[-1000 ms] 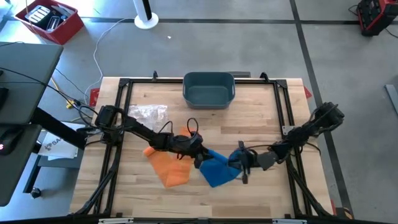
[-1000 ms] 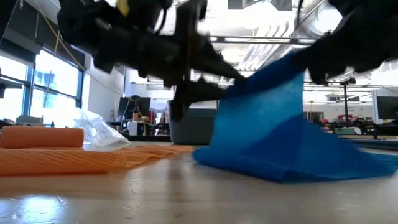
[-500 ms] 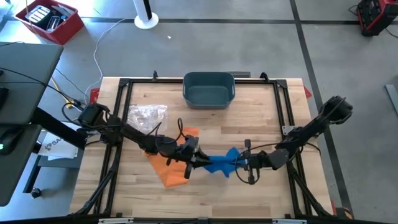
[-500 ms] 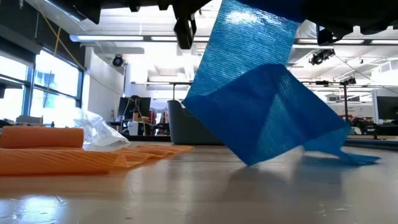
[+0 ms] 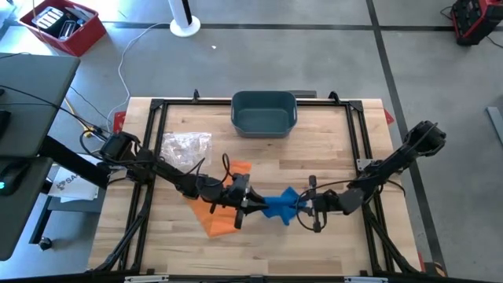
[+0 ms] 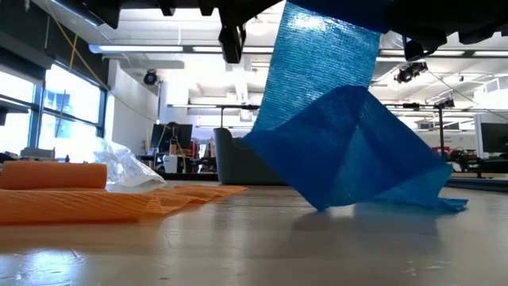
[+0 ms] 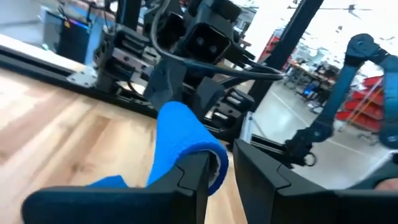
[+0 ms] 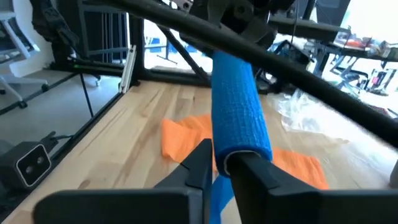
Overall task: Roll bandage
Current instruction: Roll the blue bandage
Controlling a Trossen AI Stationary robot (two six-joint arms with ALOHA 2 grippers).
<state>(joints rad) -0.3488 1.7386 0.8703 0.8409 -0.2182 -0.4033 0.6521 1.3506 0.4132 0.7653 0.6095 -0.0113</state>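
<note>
Blue woven elastic bandage (image 5: 279,207), partly rolled into a tube, suspended above the light wooden worktop (image 5: 330,149) near its centre, between the two tools. Left tool (image 5: 248,202) at one end of the roll, fingers (image 7: 186,180) closing on the blue bandage edge. Right tool (image 5: 305,206) at the opposite end, fingers (image 8: 249,171) closed on the end of the roll. Loose tail of the blue bandage hanging from the roll, folded, with its lower edge touching the worktop in the low view (image 6: 357,171).

Orange woven bandage (image 5: 216,212) spread flat on the worktop beneath and beside the left tool, one end rolled into a short cylinder (image 6: 51,175). Crumpled clear plastic wrapper (image 5: 186,144) lying near the orange bandage, toward the left arm base. Dark teal plastic bin (image 5: 264,113) standing at the far edge of the worktop, well apart from both tools.
</note>
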